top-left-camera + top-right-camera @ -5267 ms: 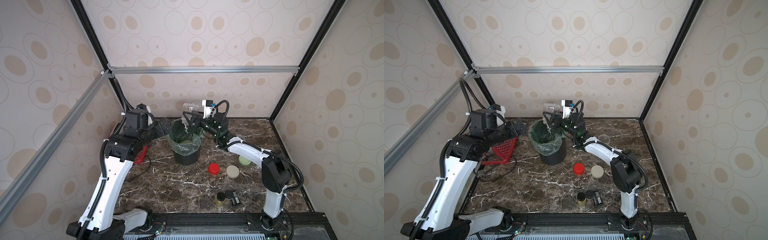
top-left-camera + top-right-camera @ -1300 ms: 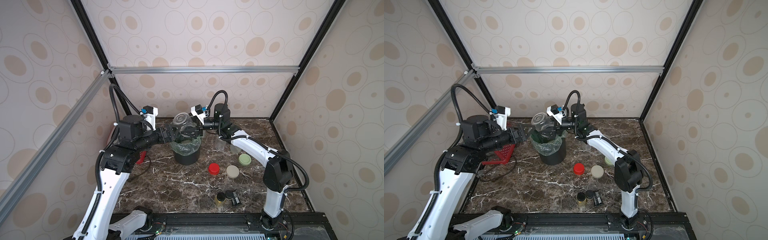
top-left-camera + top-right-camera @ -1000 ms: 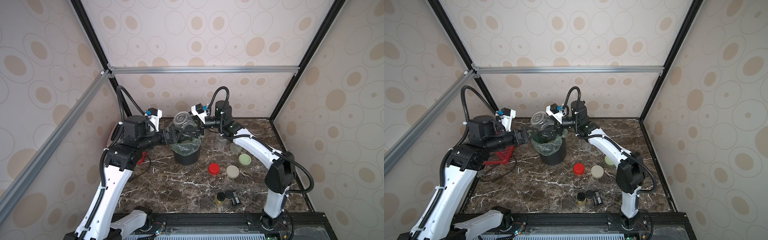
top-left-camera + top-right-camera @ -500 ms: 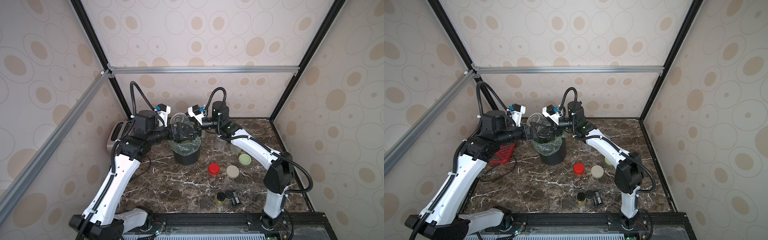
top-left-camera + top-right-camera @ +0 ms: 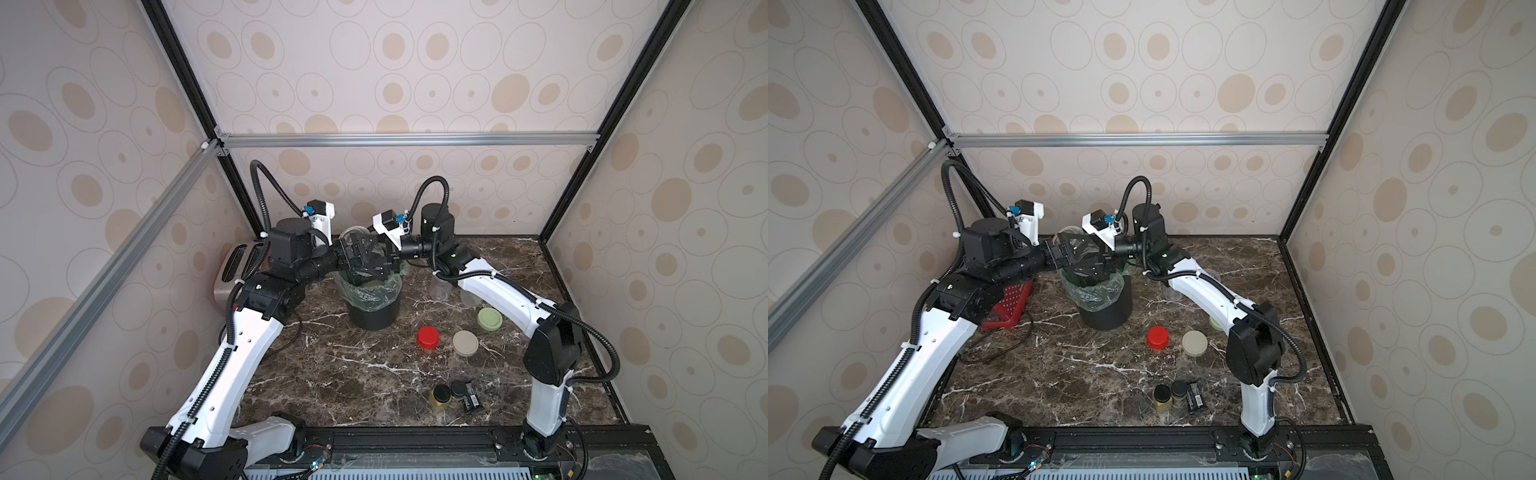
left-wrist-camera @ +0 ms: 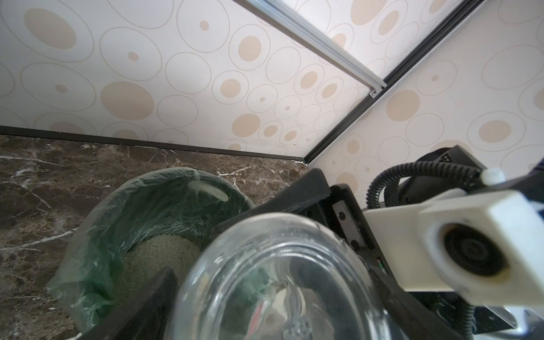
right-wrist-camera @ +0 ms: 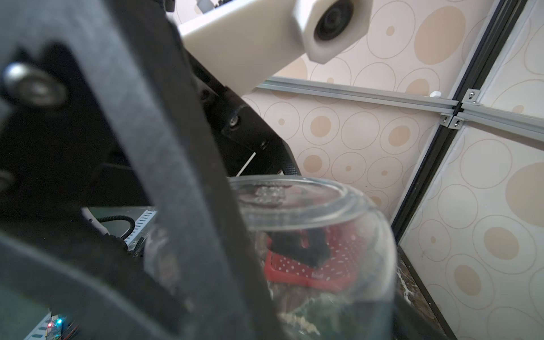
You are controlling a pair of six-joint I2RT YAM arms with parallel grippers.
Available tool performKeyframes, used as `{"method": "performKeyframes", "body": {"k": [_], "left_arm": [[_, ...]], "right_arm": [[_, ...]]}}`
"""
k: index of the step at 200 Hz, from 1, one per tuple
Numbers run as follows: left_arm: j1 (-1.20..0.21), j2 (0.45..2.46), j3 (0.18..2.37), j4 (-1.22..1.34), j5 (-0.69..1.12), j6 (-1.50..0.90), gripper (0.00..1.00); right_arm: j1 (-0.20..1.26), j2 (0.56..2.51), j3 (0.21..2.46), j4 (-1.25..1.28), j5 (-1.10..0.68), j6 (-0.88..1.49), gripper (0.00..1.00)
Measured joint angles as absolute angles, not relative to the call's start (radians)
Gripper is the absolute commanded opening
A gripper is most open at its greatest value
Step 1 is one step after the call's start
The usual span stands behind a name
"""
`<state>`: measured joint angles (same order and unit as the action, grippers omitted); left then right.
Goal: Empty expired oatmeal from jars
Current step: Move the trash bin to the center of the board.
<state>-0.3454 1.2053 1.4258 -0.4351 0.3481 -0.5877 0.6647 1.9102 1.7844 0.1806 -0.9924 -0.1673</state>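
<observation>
1. Compared with five seconds ago, the left gripper (image 5: 359,259) is no longer just left of the bin's rim. We now see it up against the right gripper (image 5: 380,257), above the bin (image 5: 374,311).
2. We see a clear jar (image 5: 354,235) between the two grippers, lifted off the table (image 5: 353,374) and directly over the bin's mouth.
3. The right gripper's fingers are closed on the jar's sides and hold it up.
4. The left gripper's fingers stand wide, one on each side of the jar. We cannot tell whether they press on it.
5. Oatmeal (image 6: 159,256) lies in a pale heap at the bottom of the bin's green liner.
6. A few flakes cling inside the jar.
7. Two other jars (image 5: 439,286) stand lidless and clear on the table, just right of the bin.
8. Near them lie a red lid (image 5: 428,337), a beige lid (image 5: 465,343) and a green lid (image 5: 489,319), all flat on the table.
</observation>
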Motion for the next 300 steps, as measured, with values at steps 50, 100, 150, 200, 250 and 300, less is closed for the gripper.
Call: {"method": "performKeyframes", "body": {"k": [50,100,150,200,250,300], "left_arm": [[-0.349,1.205,1.416,-0.422,0.331,-0.589,0.88],[-0.352,1.205,1.414,-0.445,0.308,-0.582,0.99],[-0.355,1.195,1.403,-0.45,0.309,-0.579,0.93],[-0.355,1.195,1.402,-0.445,0.305,-0.572,0.59],[-0.354,1.2,1.402,-0.432,0.298,-0.581,0.0],[-0.355,1.235,1.398,-0.428,0.265,-0.62,0.0]], "right_arm": [[0.665,1.916,1.784,0.184,-0.99,-0.149,0.0],[0.667,1.925,1.784,0.207,-0.992,-0.142,0.0],[0.668,1.929,1.784,0.225,-0.991,-0.139,0.0],[0.668,1.935,1.784,0.23,-0.987,-0.12,0.0],[0.667,1.943,1.784,0.269,-0.98,-0.092,0.41],[0.662,1.934,1.705,0.349,-0.921,-0.024,0.99]]}}
